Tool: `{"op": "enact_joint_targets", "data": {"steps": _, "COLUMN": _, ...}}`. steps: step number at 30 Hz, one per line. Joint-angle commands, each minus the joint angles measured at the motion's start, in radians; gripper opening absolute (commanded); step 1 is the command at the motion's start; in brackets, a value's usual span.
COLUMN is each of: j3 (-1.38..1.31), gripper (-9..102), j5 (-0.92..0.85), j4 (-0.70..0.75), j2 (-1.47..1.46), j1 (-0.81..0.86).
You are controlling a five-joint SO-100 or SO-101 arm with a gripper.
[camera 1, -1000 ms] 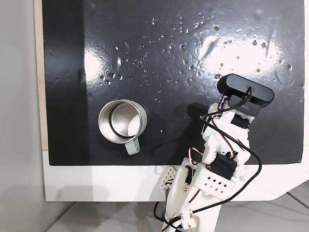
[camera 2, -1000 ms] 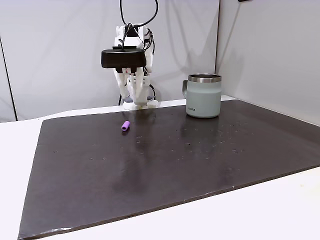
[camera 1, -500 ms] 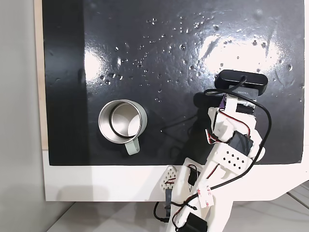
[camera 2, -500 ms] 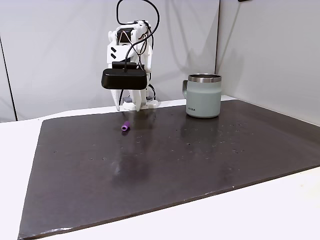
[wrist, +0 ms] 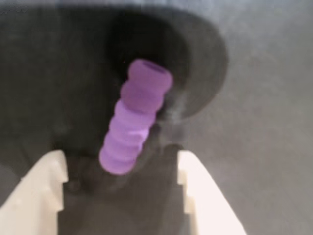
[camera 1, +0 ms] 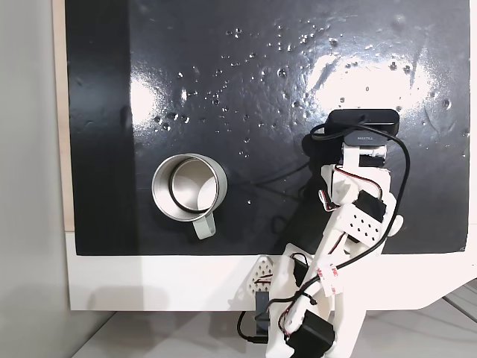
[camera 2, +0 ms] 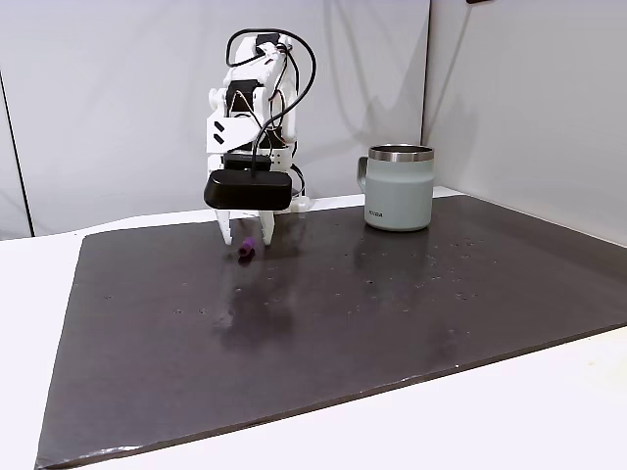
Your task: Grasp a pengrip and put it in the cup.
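Arm now lowered since earlier frame, fingers (wrist: 120, 183) coming down over pengrip (wrist: 135, 117). Fingers spread apart, straddling pengrip, not pinching it. Pengrip lying on dark mat (camera 2: 392, 304) between fingertips (camera 2: 227, 235), one end poking just beyond them. Cup (camera 2: 399, 188) standing upright well off to side, on same mat.

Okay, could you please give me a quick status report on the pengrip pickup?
End effector open, low over the mat, fingers straddling the pengrip. Pengrip lying flat, not yet grasped. Cup upright, well off to one side. Nothing in the way.
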Motion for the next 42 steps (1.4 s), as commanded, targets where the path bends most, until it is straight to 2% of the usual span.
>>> {"op": "enact_joint_targets", "data": {"steps": 1, "j3": 0.006, "gripper": 28, "j5": -0.025, "j4": -0.071, "j2": -0.031, "j1": 0.006}}
{"op": "enact_joint_targets", "data": {"steps": 9, "j3": -0.011, "gripper": 27, "j5": -0.035, "j4": -0.192, "j2": -0.153, "j1": 0.02}}
{"op": "enact_joint_targets", "data": {"steps": 19, "j3": -0.005, "gripper": 3, "j5": -0.037, "j4": -0.293, "j2": -0.227, "j1": 0.029}}
{"op": "enact_joint_targets", "data": {"steps": 27, "j3": 0.02, "gripper": 0, "j5": -0.002, "j4": -0.291, "j2": -0.195, "j1": 0.005}}
{"op": "enact_joint_targets", "data": {"steps": 30, "j3": -0.005, "gripper": 0, "j5": 0.092, "j4": -0.19, "j2": -0.126, "j1": -0.037}}
{"op": "enact_joint_targets", "data": {"steps": 37, "j3": -0.305, "gripper": 0, "j5": 0.546, "j4": 0.295, "j2": -0.012, "j1": -0.236}}
{"op": "enact_joint_targets", "data": {"steps": 42, "j3": -0.334, "gripper": 0, "j5": 0.753, "j4": 0.413, "j2": 0.126, "j1": -0.354}}
